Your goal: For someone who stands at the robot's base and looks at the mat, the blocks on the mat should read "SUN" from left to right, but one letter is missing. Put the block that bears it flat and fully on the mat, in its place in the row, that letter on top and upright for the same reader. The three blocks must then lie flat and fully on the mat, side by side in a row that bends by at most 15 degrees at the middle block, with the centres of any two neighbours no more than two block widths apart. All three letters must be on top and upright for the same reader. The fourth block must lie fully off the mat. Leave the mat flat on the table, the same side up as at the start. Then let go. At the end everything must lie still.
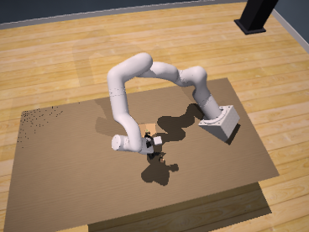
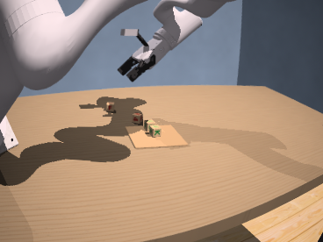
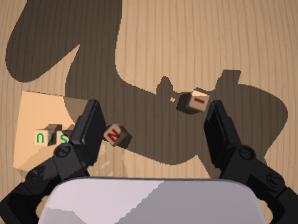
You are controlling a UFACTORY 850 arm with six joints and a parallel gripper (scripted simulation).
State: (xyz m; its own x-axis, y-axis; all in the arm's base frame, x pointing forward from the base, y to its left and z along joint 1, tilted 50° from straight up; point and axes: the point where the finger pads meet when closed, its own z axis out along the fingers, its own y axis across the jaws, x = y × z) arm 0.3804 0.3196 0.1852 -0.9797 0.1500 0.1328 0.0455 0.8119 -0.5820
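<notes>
My gripper [image 2: 135, 70] hangs high above the table [image 2: 228, 175] with its fingers spread fully apart and nothing between them. In the wrist view two blocks with red letters lie on the bare table below me, both off the mat: one block [image 3: 117, 135] sits just beside my left finger, near the mat's edge, its red letter tilted and looking like an N, though it is too small for me to be sure; the other block [image 3: 197, 99] lies farther away toward the right, inside the arm's shadow, and I cannot read its mark. In the exterior view the nearer red block [image 2: 137, 117] rests just off the far left corner of the mat [image 2: 168, 139], and the farther red block [image 2: 110, 106] stands well apart from it, farther left and back. On the mat two blocks with green letters stand side by side with a small gap between them along its far left part, one [image 2: 155, 131] nearer and one [image 2: 149, 124] behind it. From above, my arm [image 1: 126, 109] arches from its base [image 1: 228, 122] over the mat and hides most of the blocks.
</notes>
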